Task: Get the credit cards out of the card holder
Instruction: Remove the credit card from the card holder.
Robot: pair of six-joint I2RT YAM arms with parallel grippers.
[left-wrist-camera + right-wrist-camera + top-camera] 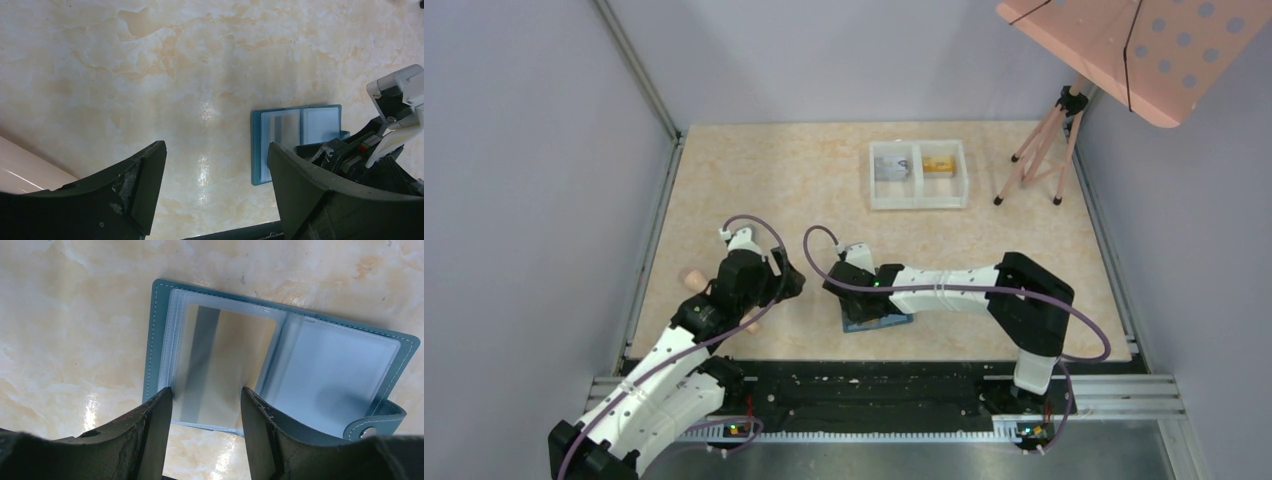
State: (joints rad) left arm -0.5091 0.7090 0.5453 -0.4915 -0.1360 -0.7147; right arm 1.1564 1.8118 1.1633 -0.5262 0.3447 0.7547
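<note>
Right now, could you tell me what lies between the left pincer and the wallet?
Only bare table: the left wrist view shows nothing between the left pincer and the wallet.

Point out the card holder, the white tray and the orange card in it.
card holder (330, 365): right wrist view, right-hand clear pocket.
white tray (944, 202): top external view, near wall.
orange card (939, 164): top external view, its middle.

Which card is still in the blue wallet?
The tan card with a grey stripe, in the card holder's clear pocket by the right gripper. The greyish card and the orange card lie in the white tray instead.
</note>
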